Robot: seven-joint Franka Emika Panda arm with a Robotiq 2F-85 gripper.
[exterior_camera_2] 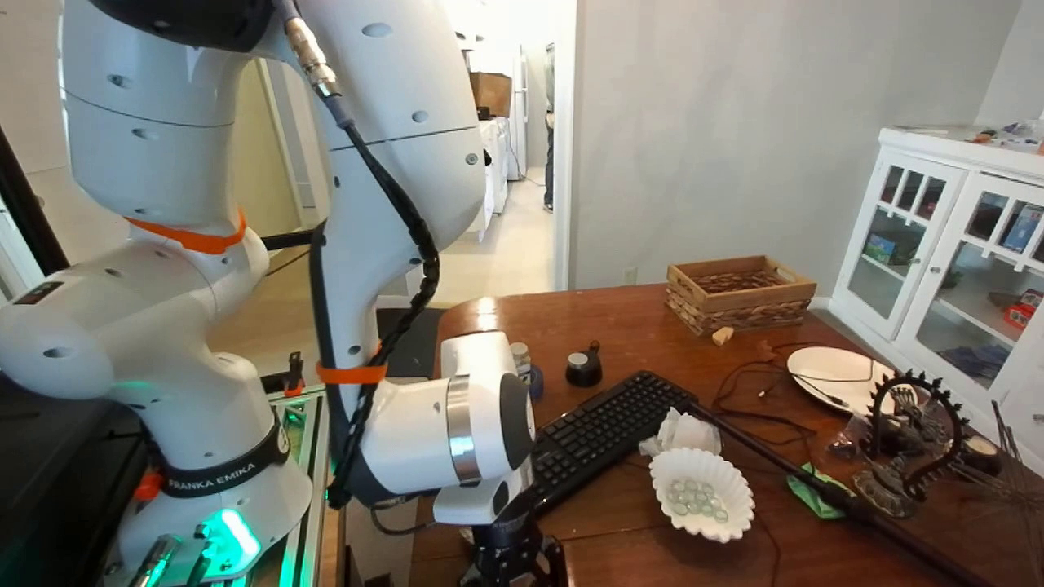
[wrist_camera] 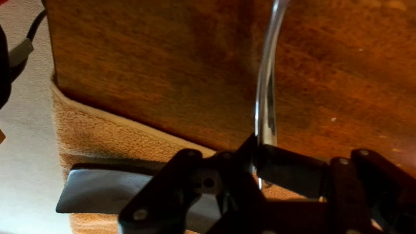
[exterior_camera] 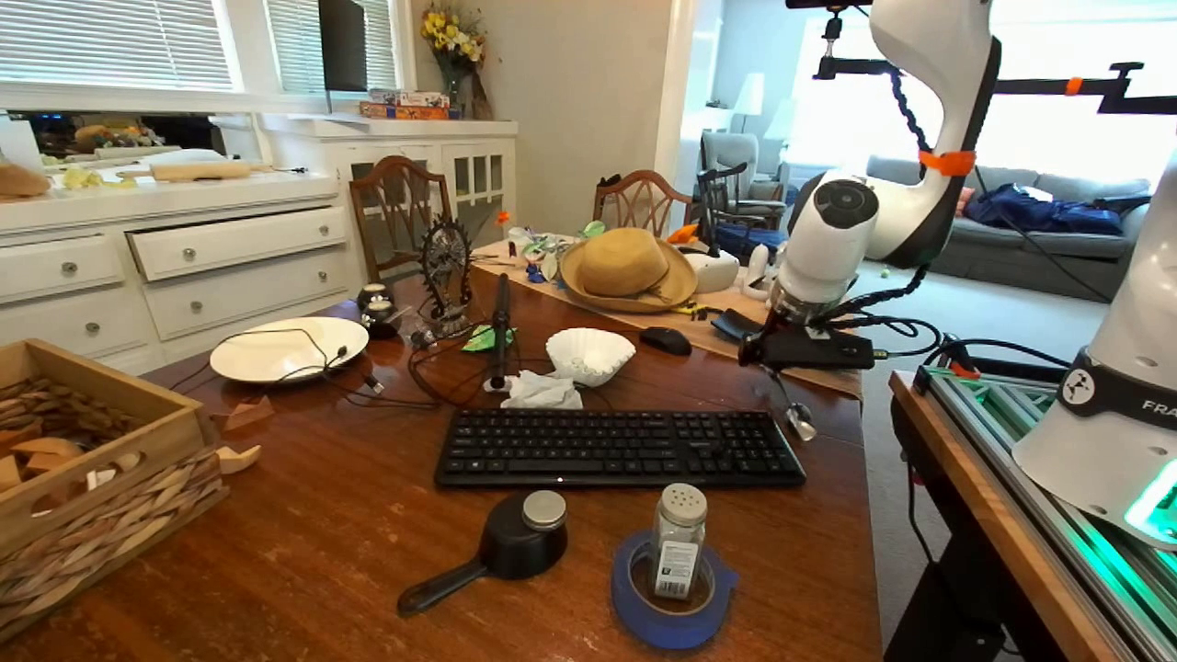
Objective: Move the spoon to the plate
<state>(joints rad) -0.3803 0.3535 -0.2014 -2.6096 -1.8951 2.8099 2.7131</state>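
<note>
Wrist view: one pincer [wrist_camera: 262, 159] clasping one spoon [wrist_camera: 267, 78].

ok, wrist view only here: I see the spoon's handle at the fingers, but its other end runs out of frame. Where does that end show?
Observer: In an exterior view, the bowl of the spoon shows just off the number-pad end of the keyboard. Can't tell if it touches the table.
Operator: Got it. Plate?
Observer: In both exterior views the plate lies between the wooden basket and the dark spiky ornament.
Operator: Anything on it?
Observer: Yes, thin black cabling runs across it.
</note>
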